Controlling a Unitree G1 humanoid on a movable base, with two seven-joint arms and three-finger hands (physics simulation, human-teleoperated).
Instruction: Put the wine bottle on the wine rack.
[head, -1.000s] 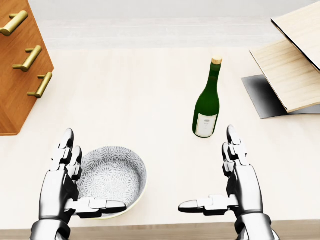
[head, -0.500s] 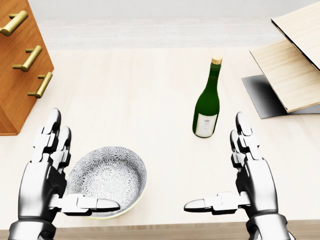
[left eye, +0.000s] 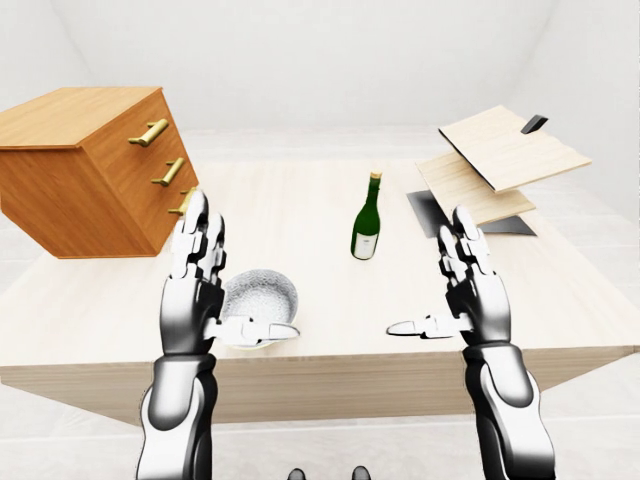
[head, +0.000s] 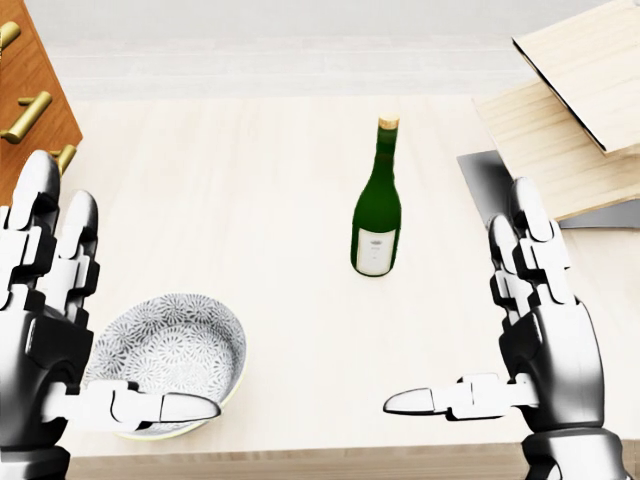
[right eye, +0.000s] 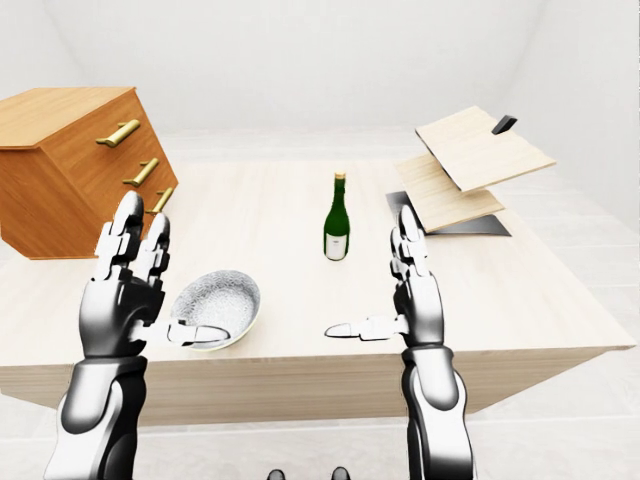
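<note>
A dark green wine bottle (head: 377, 215) with a white label stands upright mid-tabletop (head: 250, 200); the slanted wooden wine rack (left eye: 497, 160) sits toward the right.

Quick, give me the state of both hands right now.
Left hand: open, fingers spread, holding nothing, beside the bowl.
Right hand: open, fingers spread, holding nothing, clear of the wine bottle.

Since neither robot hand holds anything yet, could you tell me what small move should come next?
Probably reach the right robot hand up and leftward toward the upright green glass wine bottle; its fingers are open, the bottle stands free on the pale wooden table, closer to it than the left robot hand.
</note>
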